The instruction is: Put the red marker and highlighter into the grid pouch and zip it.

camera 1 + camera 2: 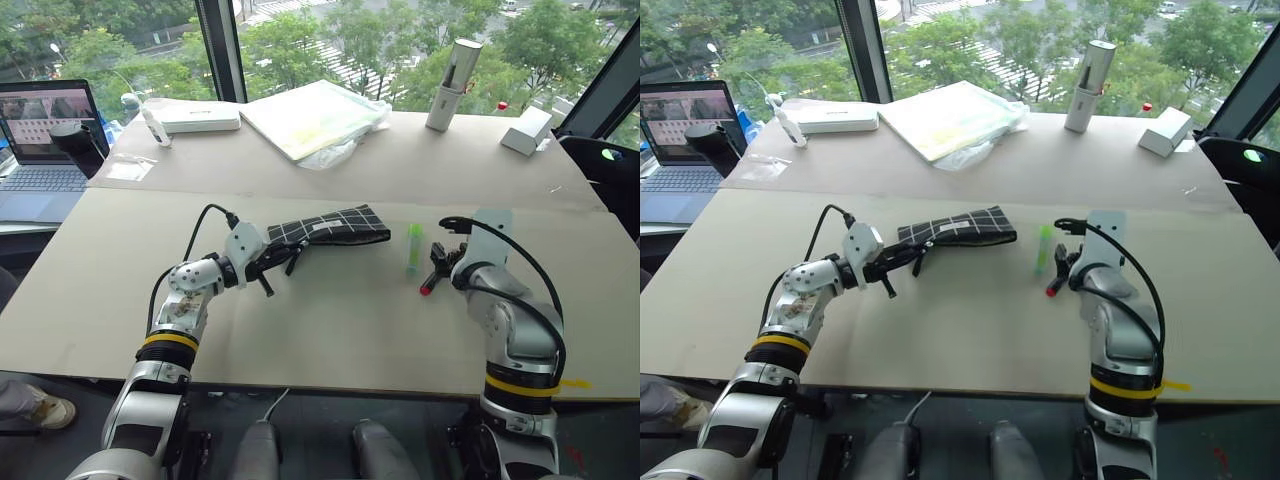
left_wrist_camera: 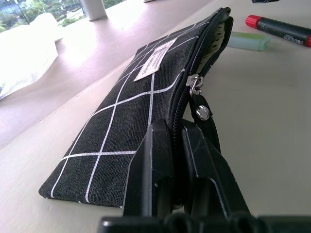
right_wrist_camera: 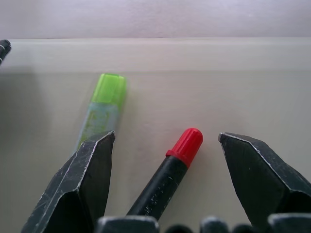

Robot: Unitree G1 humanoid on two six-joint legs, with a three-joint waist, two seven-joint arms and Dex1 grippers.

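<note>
The left hand (image 1: 283, 258) has its two black fingers pressed together on the near-left end of the grid pouch (image 1: 335, 226), pinching the fabric right at the zipper line. The pouch lies near the middle of the pale surface (image 1: 330, 320), running from the hand off to the right and slightly away. Its zipper is open along most of its length, and the light lining shows at the gaping far end. The metal slider and black pull strap (image 2: 206, 121) sit close to the pinching fingers, and a small white label (image 2: 154, 60) shows on the side panel.

To the right of the pouch, apart from it, the green highlighter (image 1: 413, 248) lies flat. Just beside it on the right lies the red marker (image 1: 432, 278), its red cap pointing toward the near edge. The two pens are close but not touching.

The right hand (image 3: 165, 145) is spread wide with nothing gripped. Its fingers straddle the marker's black barrel, one on each side with clear space around it, and the left finger (image 3: 87, 179) overlaps the highlighter's end.

A laptop (image 1: 40, 150) stands open at the far left.
</note>
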